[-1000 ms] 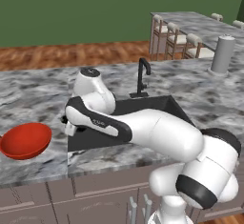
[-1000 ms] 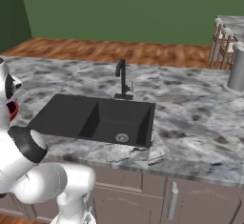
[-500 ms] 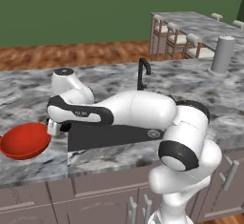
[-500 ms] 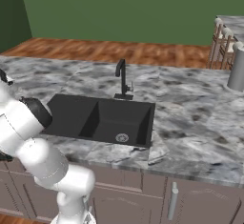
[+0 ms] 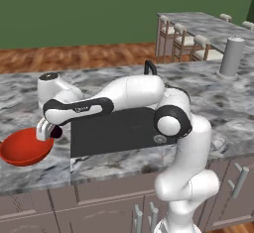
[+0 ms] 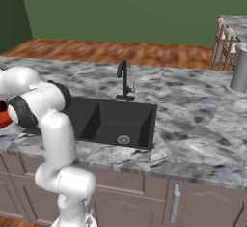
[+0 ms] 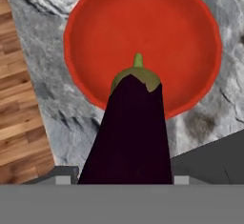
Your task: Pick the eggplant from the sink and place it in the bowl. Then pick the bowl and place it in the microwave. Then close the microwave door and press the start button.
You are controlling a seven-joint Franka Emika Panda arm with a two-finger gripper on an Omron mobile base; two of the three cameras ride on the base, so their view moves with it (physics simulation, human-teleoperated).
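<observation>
One end effector (image 5: 49, 132) pinching glossy oblong eggplant (image 7: 131, 132) above round red bowl (image 7: 143, 23).

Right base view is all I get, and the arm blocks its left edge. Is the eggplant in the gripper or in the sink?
Observer: In the gripper. The hand view shows the eggplant held between its fingers, green stem pointing forward.
Operator: Is it over the bowl?
Observer: Its tip is. The hand view shows the stem end above the red bowl, near its middle.
Operator: Anything inside the bowl?
Observer: Nothing that shows; the hand view has plain red around the eggplant.
</observation>
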